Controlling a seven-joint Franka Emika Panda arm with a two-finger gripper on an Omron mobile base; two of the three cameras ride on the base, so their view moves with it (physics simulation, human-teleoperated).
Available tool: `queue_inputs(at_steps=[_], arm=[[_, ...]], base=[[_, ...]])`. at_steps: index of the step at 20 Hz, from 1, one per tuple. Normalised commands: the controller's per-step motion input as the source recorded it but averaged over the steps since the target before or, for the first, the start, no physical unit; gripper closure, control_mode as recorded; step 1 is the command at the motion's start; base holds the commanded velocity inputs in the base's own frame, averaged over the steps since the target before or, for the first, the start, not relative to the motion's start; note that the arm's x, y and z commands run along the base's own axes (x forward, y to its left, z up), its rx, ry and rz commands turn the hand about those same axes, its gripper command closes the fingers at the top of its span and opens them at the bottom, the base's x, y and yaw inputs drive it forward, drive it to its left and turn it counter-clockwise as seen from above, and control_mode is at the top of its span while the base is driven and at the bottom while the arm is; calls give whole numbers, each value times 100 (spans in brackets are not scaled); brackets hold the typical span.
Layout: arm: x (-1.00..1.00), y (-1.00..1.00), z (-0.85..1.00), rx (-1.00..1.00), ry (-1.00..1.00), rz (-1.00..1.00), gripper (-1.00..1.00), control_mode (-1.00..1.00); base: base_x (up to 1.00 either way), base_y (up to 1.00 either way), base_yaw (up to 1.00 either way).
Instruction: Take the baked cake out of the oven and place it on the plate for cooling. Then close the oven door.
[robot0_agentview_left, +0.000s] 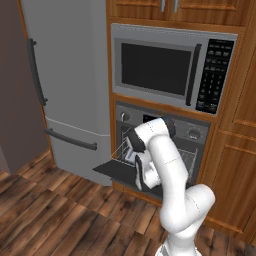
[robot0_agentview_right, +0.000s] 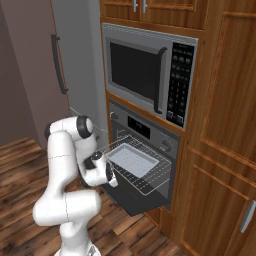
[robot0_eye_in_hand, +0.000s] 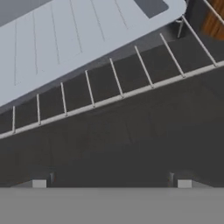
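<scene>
The oven (robot0_agentview_right: 150, 131) stands with the oven door (robot0_agentview_right: 136, 201) dropped flat. Its wire rack (robot0_agentview_right: 150, 181) is pulled out over the door and carries a pale grey baking tray (robot0_agentview_right: 133, 160). I cannot make out the cake on the tray, and the plate is out of view. My gripper (robot0_agentview_right: 111, 176) hovers in front of the rack's front edge, near its middle, just above the door, open and holding nothing. In the hand view the gripper (robot0_eye_in_hand: 111, 183) has its tips far apart over the dark door (robot0_eye_in_hand: 131, 140), with the rack bars (robot0_eye_in_hand: 114, 78) and the tray (robot0_eye_in_hand: 65, 39) ahead.
A silver microwave (robot0_agentview_left: 170, 70) sits right above the oven, with a grey fridge (robot0_agentview_left: 70, 85) to the left. Wooden cabinet fronts (robot0_agentview_right: 220, 150) fill the right side. My own arm (robot0_agentview_left: 167, 165) hides much of the oven opening in the left base view. Wood floor (robot0_agentview_left: 60, 215) lies below.
</scene>
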Motion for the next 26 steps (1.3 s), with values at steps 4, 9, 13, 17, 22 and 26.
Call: queue_inputs(at_steps=[4,9,13,17,22,26], arm=[[48,-23,22,-7,-11,0,-100,-100],[52,-34,77,-2,10,0,-100,-100],[93,-54,32,0,9,0,-100,-100],[96,-54,6,0,1,0,-100,-100],[19,-16,0,0,6,7,-100,-100],[-46,12,-7,0,22,9,-100,-100]], base=[[0,0,0],[0,0,0],[0,0,0],[0,0,0],[0,0,0],[0,0,0]])
